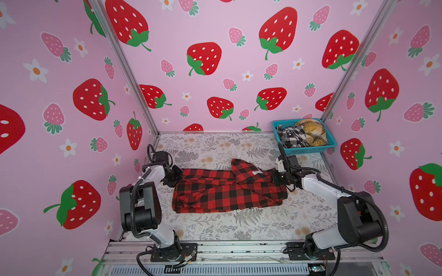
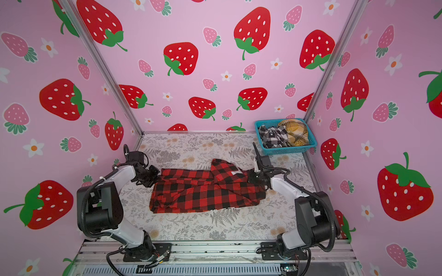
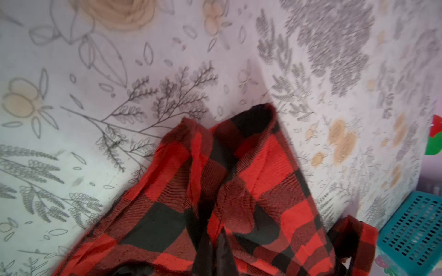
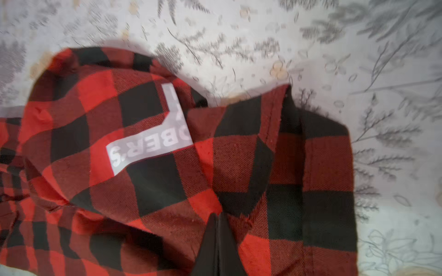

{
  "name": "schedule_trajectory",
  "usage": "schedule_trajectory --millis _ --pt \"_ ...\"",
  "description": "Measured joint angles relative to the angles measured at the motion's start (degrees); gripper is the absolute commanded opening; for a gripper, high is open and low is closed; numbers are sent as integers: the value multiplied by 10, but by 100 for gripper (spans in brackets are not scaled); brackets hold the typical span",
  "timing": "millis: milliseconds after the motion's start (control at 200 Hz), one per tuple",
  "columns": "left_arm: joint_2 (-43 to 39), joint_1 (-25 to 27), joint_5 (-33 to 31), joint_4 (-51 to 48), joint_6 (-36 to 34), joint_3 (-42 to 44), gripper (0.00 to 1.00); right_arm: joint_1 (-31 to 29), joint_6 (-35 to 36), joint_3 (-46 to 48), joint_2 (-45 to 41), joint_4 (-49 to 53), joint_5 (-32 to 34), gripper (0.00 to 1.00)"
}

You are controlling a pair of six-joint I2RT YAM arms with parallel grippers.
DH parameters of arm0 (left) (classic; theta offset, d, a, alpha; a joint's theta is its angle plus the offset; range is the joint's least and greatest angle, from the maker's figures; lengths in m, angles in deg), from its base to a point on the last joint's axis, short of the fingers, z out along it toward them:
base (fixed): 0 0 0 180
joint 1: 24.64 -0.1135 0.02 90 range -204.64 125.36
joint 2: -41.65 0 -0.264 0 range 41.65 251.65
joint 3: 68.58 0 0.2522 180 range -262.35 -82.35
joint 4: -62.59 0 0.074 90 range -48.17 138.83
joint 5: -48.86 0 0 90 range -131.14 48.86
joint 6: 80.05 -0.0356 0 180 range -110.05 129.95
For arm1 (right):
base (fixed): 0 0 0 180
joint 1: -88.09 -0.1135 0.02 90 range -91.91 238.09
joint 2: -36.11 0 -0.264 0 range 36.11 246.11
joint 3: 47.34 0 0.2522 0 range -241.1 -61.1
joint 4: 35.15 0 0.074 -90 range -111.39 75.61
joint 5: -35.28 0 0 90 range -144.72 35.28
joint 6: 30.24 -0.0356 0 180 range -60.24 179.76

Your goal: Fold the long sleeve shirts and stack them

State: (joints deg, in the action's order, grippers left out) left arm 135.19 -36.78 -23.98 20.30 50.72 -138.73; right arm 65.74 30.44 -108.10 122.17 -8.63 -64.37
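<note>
Top views, table [image 1: 215, 229]: red-and-black shirt [image 1: 227, 193] lying mid-table.
Shirt axis: left to right, lettered flap [image 1: 248, 173] peaking toward the back wall.
Left gripper [image 1: 179, 178]: clamped on its left end.
Right gripper [image 1: 275, 178]: pinching its right end.

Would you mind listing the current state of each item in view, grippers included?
red-and-black shirt: lying bunched and partly folded, held at both ends
blue basket: upright, holding two shirts
black-and-white shirt: crumpled inside blue basket
mustard plaid shirt: crumpled inside, beside it
left gripper: shut on red-and-black shirt
right gripper: shut on red-and-black shirt
</note>
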Motion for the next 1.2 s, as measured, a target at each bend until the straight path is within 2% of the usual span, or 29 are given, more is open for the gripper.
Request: schedule_trajectory --millis 220,450,695,860,1020,1041,1061,1111,1146,1201 --pt "-16 6 0 8 2 35 0 0 -1 -17 51 0 9 0" --pt "-84 9 0 -1 22 33 0 0 0 -90 68 11 30 0" --pt "-143 16 -5 -9 42 53 0 2 -9 -100 90 18 49 0" --pt "-113 16 -16 -7 44 115 0 3 -10 -99 116 16 50 0" --pt "-65 16 -11 7 46 129 0 3 -12 -82 119 4 41 0" --pt "-66 17 -11 9 46 129 6 3 -12 -81 119 4 40 0" --pt "-66 17 -11 11 46 129 14 3 -12 -80 119 4 37 5" --pt "-66 17 -11 12 43 129 29 3 -16 -79 118 6 31 27" --pt "-68 18 -12 11 43 126 36 3 -16 -79 116 6 29 40" --pt "-71 19 -17 3 47 119 44 3 -14 -80 108 10 25 56"
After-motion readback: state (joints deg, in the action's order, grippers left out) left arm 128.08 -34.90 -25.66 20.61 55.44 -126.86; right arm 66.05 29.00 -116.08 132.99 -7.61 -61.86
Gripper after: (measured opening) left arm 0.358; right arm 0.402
